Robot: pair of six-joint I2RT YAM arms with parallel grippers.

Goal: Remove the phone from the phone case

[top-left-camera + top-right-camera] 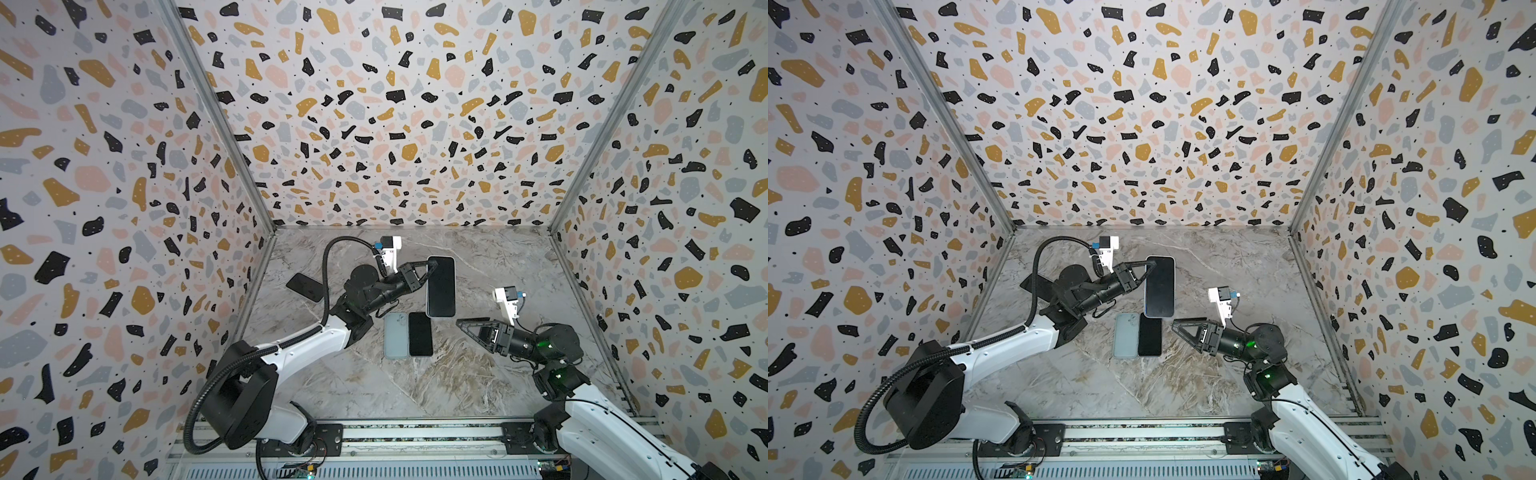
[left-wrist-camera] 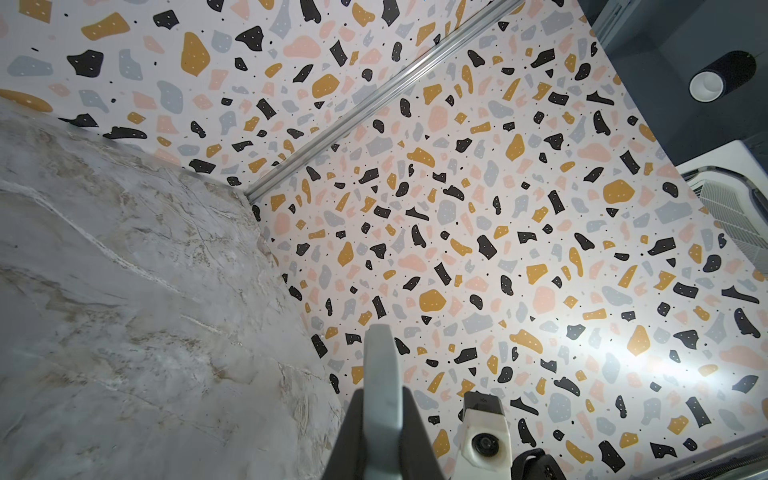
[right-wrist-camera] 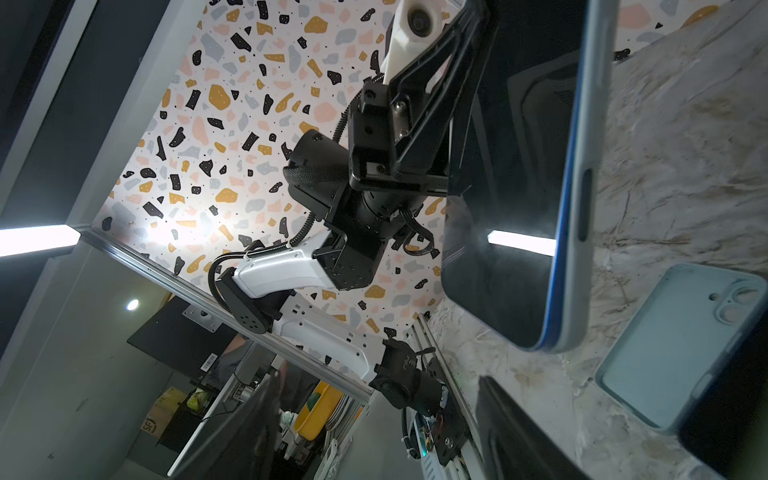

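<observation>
The phone (image 1: 440,286) (image 1: 1159,286) hangs above the marble table, dark screen up, inside a pale phone case (image 3: 575,187) whose rim wraps its blue edge. My left gripper (image 1: 431,262) (image 1: 1151,262) is shut on the far end of the cased phone; in the left wrist view the case's pale edge (image 2: 382,374) stands clamped between the black fingers. My right gripper (image 1: 459,323) (image 1: 1175,324) (image 3: 378,376) is open, empty, and apart from the phone, below and right of its near end.
A second pale case (image 1: 395,336) (image 3: 673,345) lies camera holes up on the table beside a bare black phone (image 1: 420,334) (image 1: 1149,334). Another black phone (image 1: 305,286) lies at the left wall behind my left arm. Patterned walls enclose three sides.
</observation>
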